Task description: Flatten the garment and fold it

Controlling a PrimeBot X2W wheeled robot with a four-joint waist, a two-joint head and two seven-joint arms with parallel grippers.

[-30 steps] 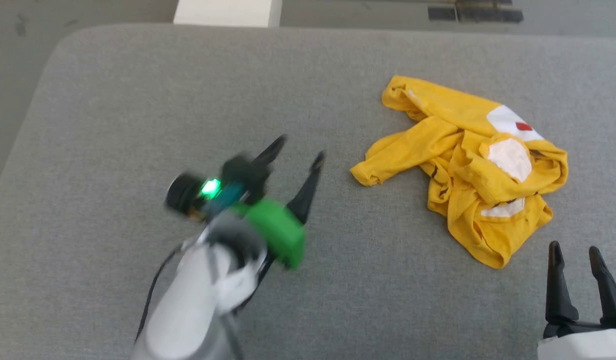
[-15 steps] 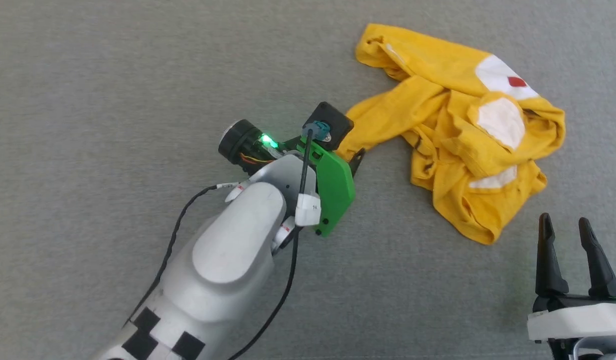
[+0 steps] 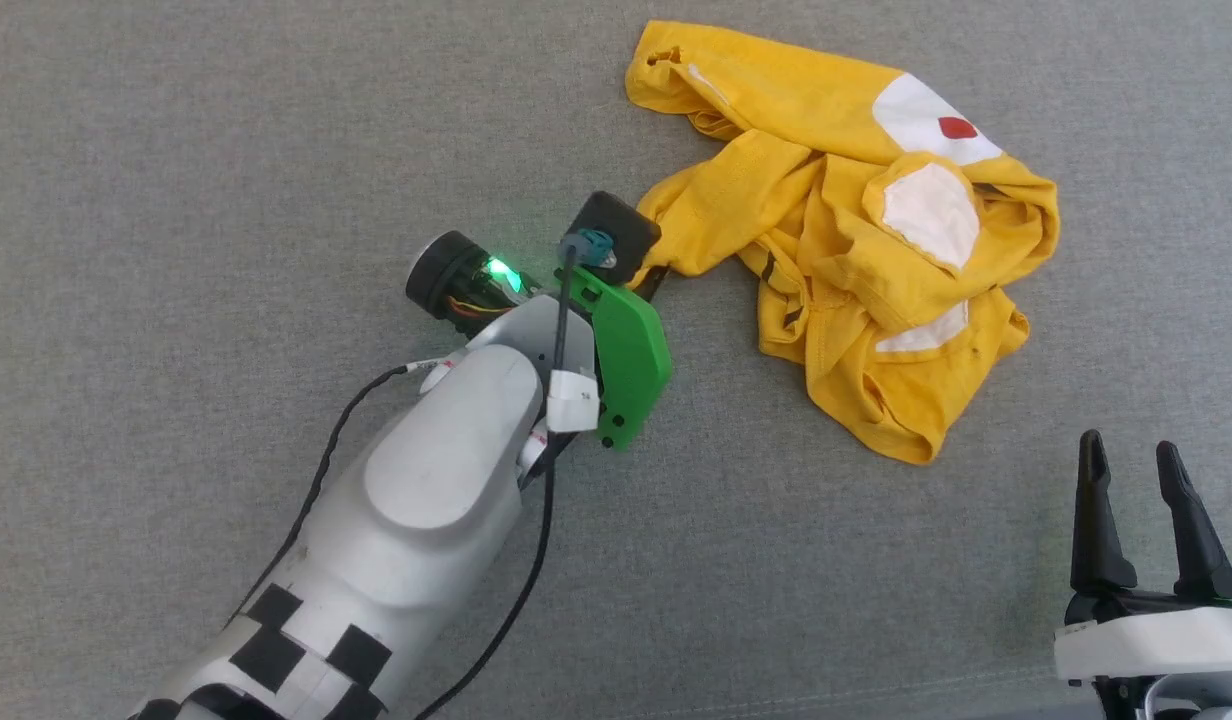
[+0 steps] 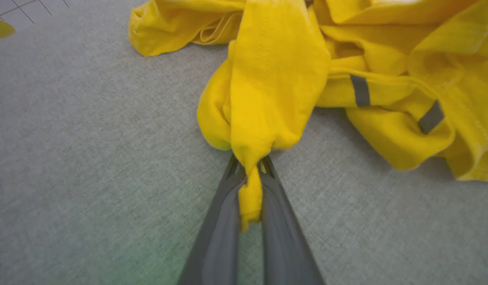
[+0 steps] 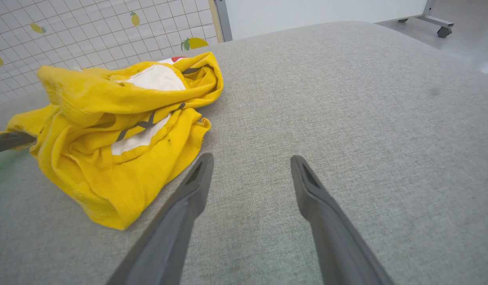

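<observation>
We had the left claw point(image 4: 250, 166) pinched on a bunched end of the shirt point(image 3: 766, 90) — probably to drag it flat — while the right claw point(image 3: 1128, 447) hung open, empty.

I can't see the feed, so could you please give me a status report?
Left gripper shut on the garment, crumpled, unfolded. Right gripper open, off it. No obstruction seen.

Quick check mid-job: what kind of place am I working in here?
Probably an indoor test room or lab: the garment lies on a wide grey fabric-covered pad, and beyond it are a white tiled surface with lemon prints and a frame on a caster wheel.
</observation>
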